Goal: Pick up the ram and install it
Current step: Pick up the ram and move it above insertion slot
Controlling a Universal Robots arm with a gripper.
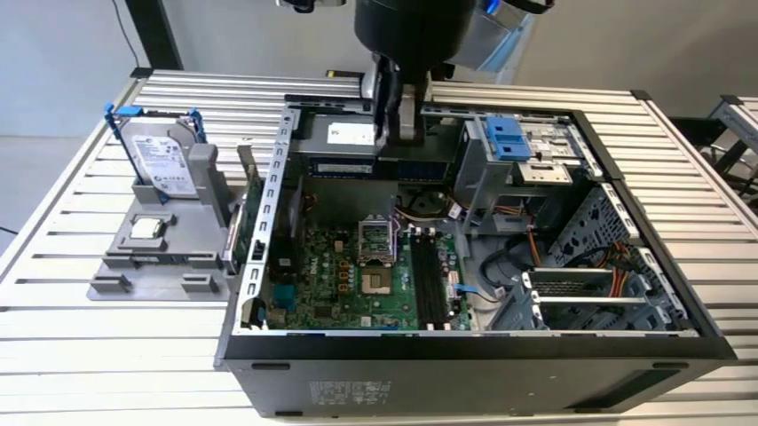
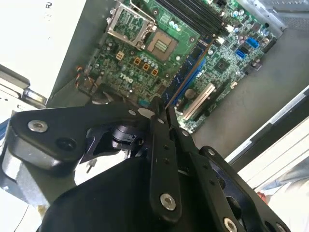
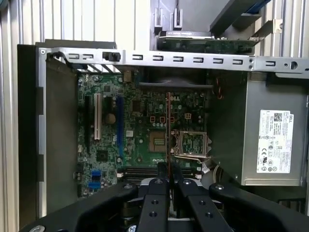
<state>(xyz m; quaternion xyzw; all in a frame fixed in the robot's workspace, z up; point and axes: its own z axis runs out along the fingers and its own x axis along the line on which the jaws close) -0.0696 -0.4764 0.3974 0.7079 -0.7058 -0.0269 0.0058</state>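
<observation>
- Far left on the slatted table there's a gray fixture. A silver hard drive with blue rails stands upright in it, and a small square CPU chip lies flat just in front of the drive.
- A green card stands on edge at the fixture's right side, right up against the left wall of the open PC case.
- The gripper hangs over the far-left part of the case. Its fingers are nearly together and pinching the ram.
- The ram is off the board. In the exterior view it's a dark stick with pale labels running left to right, around the near edge of the power supply.
- In the first wrist view the ram shows edge-on as a thin coppery line. It comes straight out from between the fingertips and sits crosswise to the black slots.
- Below is the green motherboard. Its CPU socket is open, and the long black slots just right of it run near to far. The ram isn't seated in them yet.
- Further right is a drive bay with a blue plastic piece at the far side. Nearer than that there are loose cables, then a metal cage in the near-right corner.
</observation>
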